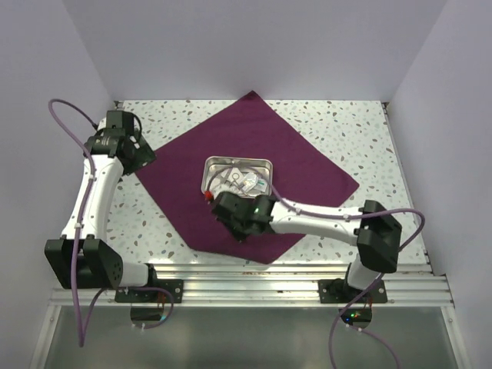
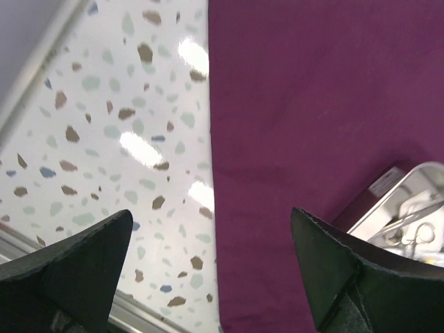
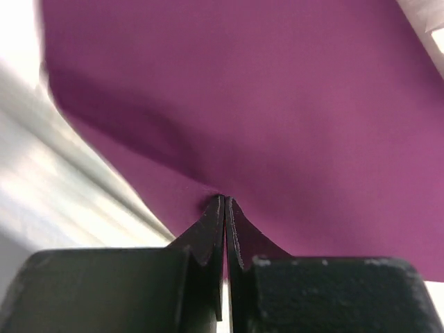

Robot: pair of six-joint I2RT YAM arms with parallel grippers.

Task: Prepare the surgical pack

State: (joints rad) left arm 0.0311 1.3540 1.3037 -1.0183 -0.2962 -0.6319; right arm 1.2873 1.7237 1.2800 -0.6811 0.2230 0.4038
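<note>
Maroon drape (image 1: 307, 161) lies as a diamond on the table (image 1: 346, 123), corners at 12, 3 and 9 o'clock in the top view, the 6 o'clock corner lifted and being folded in. A steel tray (image 1: 211, 165) sits near its middle with instruments (image 1: 238, 181) inside.

R gripper (image 3: 224, 201) is over the drape at about 6 o'clock from the tray, just beside the tray's near rim. Its jaws are pressed together with a small pucker of cloth nipped at the tips, and the wrist view shows the fabric rising to that pinch, w/ a shadowed fold to the left. L gripper (image 2: 211, 215) hovers at the 9 o'clock corner, jaws wide, one finger over bare table and the other over cloth, holding nothing.

Step in hand, as I read it: start of the wrap, the near side of the drape being picked up to fold over the tray.

Next move, my guess: carry the pinched cloth up and toward 12 o'clock, high enough to clear the tray rim, then lay it across the instruments. The pinch looks shallow, so a fast pull might slip it or drag the tray. L gripper would need to drop and close on the 9 o'clock corner for its own fold.
</note>
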